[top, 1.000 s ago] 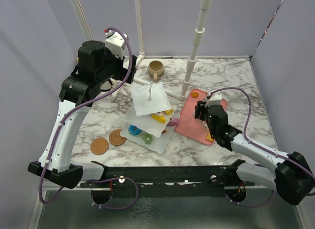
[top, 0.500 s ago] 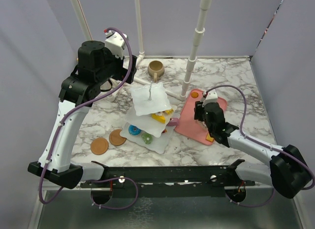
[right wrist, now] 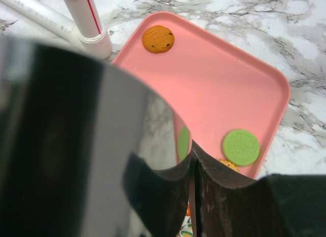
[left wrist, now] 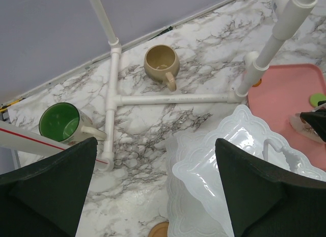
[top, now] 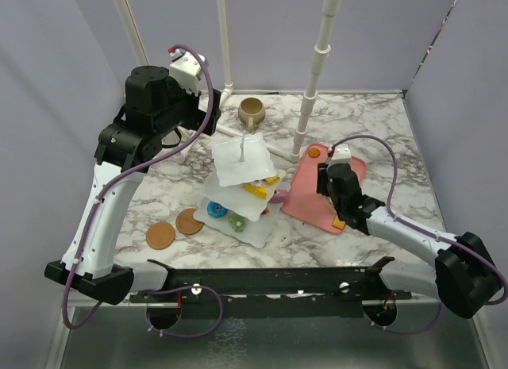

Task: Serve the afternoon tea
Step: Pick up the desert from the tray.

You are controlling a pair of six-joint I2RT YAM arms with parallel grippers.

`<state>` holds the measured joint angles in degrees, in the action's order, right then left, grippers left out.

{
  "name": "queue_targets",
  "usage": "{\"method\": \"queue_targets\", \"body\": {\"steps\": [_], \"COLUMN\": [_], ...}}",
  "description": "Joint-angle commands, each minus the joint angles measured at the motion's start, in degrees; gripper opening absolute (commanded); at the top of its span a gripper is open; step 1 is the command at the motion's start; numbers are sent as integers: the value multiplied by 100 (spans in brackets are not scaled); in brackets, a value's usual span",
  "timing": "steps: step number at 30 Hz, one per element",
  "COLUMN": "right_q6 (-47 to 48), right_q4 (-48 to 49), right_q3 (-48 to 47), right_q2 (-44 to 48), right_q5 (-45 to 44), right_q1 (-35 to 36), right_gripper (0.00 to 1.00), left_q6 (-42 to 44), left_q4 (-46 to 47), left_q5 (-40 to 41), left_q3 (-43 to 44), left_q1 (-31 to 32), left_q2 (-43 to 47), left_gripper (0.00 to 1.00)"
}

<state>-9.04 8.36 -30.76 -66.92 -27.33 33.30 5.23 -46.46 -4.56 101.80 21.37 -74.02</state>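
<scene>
Tray (right wrist: 224,84) holds 1 orange cookie (right wrist: 158,38), 1 green cookie (right wrist: 240,147).

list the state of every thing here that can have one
tan ceramic mug: upright, empty
green-lined mug: upright, empty
white three-tier plate stand: upright, pastries on lower tiers
flat pink rectangular tray: holds cookies
left gripper: jaws open, empty
right gripper: jaws closed on metal tongs

Looked like a robot lab cell. Plain lilac partition walls (top: 48,83) boxed in a marble-print table (top: 381,123) left, right and far. White PVC pipe frame (top: 316,67) stood on it, black mounting rail (top: 270,286) ran along the near edge.
</scene>
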Motion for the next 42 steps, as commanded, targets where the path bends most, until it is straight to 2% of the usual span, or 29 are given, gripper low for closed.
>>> {"method": "queue_targets", "body": {"steps": [1,12,21,30,42], "right_q6": [-169,-530,-711,-753,-879], "right_q4": [-359,26,210,195,378], "right_q3": [-194,-595,-1258,-937,-144], "right_q2": [-29,-543,-1311,-987,-283], "right_q5": [-473,-713,-475,-323,-72], "right_q1": [-25,-27,-29,-25,90], "right_gripper": [45,29,23,47,54], "left_q6": [-22,-22,-14,48,48], "left_q4": [-76,-49,-41,-45,-50], "left_q5": [-110,-109,-58,-35,-53], "left_q3": [65,23,24,-43,21], "left_q1": [-36,-36,-36,-36,-36], "left_q2": [151,142,145,149,107], "left_gripper": [99,99,99,99,99]}}
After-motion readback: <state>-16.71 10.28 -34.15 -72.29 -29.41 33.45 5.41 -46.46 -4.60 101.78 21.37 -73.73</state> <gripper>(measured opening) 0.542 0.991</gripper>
